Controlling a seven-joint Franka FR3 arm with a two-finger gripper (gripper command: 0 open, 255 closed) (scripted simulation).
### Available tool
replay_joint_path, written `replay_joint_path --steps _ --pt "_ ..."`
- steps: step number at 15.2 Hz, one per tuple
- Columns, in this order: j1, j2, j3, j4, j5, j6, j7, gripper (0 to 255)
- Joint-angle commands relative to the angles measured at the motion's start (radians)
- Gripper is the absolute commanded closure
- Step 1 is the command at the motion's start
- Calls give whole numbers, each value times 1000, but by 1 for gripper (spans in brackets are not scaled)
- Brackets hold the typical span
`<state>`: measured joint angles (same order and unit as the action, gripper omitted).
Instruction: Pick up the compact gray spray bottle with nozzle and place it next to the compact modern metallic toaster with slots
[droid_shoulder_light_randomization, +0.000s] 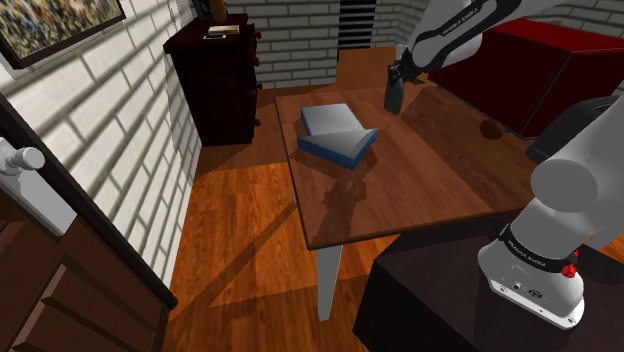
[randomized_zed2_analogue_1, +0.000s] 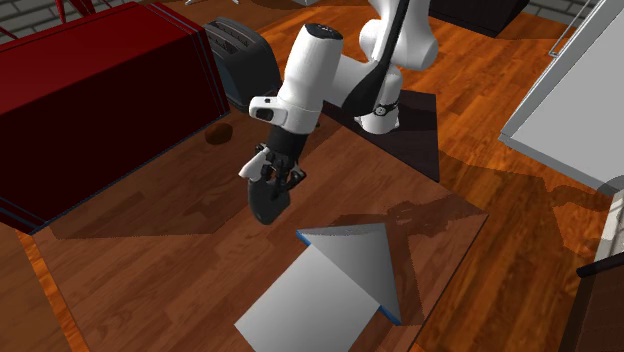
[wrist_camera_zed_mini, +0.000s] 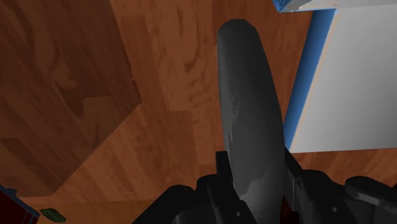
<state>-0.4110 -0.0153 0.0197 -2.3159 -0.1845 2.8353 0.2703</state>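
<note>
As fingers (wrist_camera_zed_mini: 289, 173) clasp it, the bottle (wrist_camera_zed_mini: 251, 114) (grey) hangs above the table (randomized_zed2_analogue_1: 160, 270).

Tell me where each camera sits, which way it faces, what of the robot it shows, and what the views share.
Shoulder view: beside and behind the stand, looking down over the wooden table; shows the base and forearm of the arm.
Second exterior view: high across the table, facing the arm; shows most of it, plus the toaster.
Wrist view: on the hand, looking down at the table; the gripper clasps the dark grey spray bottle.
Shared: all three show the bottle and the blue-edged grey object.
</note>
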Motion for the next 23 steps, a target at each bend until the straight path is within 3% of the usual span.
replay_joint_path --steps 1,23 --pt "1 -14 1 10 11 -24 -10 255" --pt "16 -138 -1 182 81 -319 -78 255"
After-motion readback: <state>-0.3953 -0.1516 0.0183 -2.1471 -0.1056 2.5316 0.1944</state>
